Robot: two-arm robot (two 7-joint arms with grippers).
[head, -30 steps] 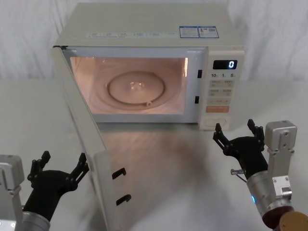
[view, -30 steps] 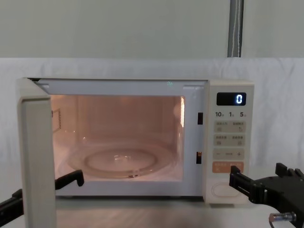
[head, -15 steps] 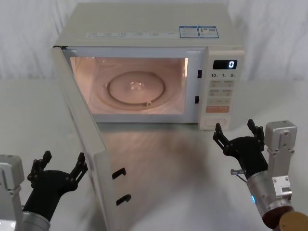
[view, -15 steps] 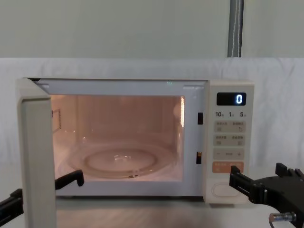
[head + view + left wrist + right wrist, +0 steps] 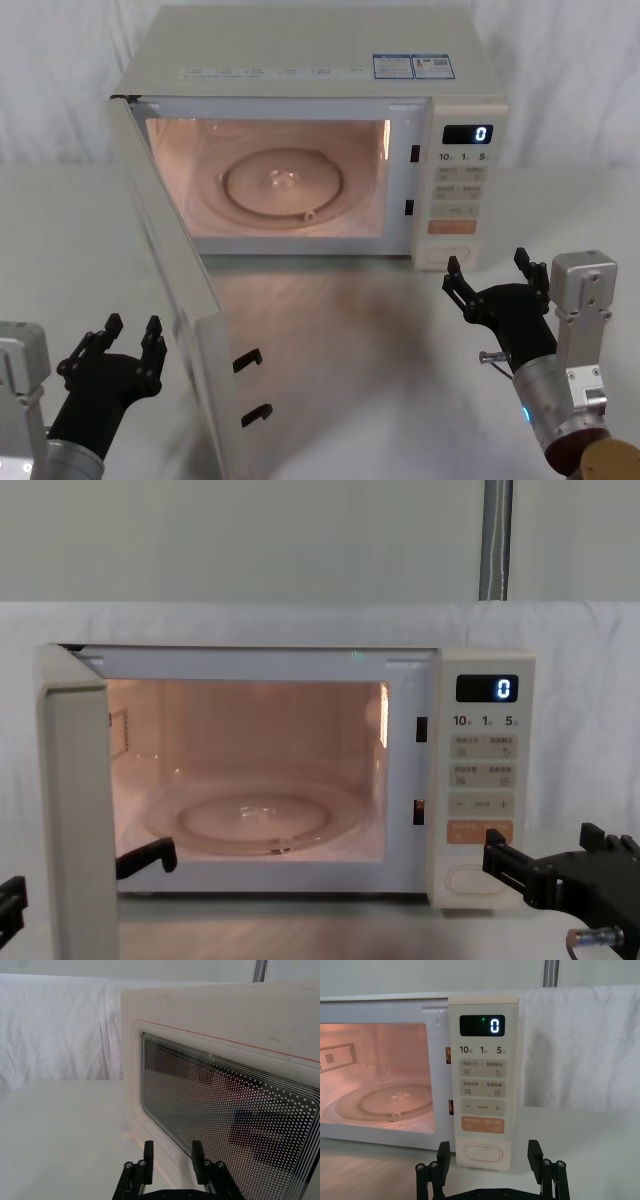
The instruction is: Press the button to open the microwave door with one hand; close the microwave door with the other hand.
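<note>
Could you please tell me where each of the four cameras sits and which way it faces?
Head view: high, looking down at the open microwave door, left hand and right hand.
Chest view: low, facing the lit cavity; right hand at lower right.
Left wrist view: behind the left hand, facing the door's window.
Right wrist view: behind the right hand, facing the button.
Shared by all: the microwave.

Left gripper (image 5: pixel 128 334) half-spread; right gripper (image 5: pixel 487 268) spread wide

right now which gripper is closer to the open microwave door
Left. The left gripper sits just outside the microwave door, by its outer face near the free edge. The right gripper hangs across the table, in front of the button.
</note>
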